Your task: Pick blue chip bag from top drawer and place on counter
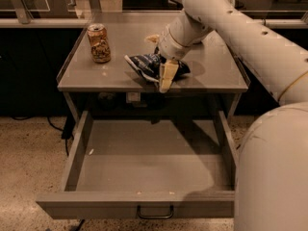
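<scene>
End effector [162,65] at blue chip bag [144,63] on counter [214,71], lettering unreadable

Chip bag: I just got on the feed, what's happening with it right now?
The gripper is down at the blue chip bag, which lies on the counter near its front edge. The top drawer below stands pulled open with no bag in it. A drink can stands on the counter's left side. Whether the gripper grips the bag cannot be told.

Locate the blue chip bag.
In the camera view, the blue chip bag lies on the counter, near its front edge, right of the tan can, with the pincer at it.
</scene>
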Available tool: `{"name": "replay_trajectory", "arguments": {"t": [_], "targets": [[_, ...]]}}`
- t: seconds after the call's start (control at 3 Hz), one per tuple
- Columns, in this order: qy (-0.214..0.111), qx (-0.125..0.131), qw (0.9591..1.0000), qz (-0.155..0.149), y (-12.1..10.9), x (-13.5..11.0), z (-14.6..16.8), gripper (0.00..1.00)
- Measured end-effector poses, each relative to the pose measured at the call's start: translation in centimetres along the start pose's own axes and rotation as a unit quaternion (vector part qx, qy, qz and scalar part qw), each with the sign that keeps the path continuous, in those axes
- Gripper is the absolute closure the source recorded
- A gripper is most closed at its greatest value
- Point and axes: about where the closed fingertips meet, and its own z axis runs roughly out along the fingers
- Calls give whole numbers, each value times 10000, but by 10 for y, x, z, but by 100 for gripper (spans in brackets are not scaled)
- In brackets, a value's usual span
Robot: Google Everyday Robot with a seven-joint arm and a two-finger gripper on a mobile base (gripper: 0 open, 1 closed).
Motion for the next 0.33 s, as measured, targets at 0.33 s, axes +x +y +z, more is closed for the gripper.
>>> {"name": "replay_trajectory", "arguments": {"t": [0.33], "targets": [[0, 0, 10000, 0, 0, 0, 0, 0]]}}
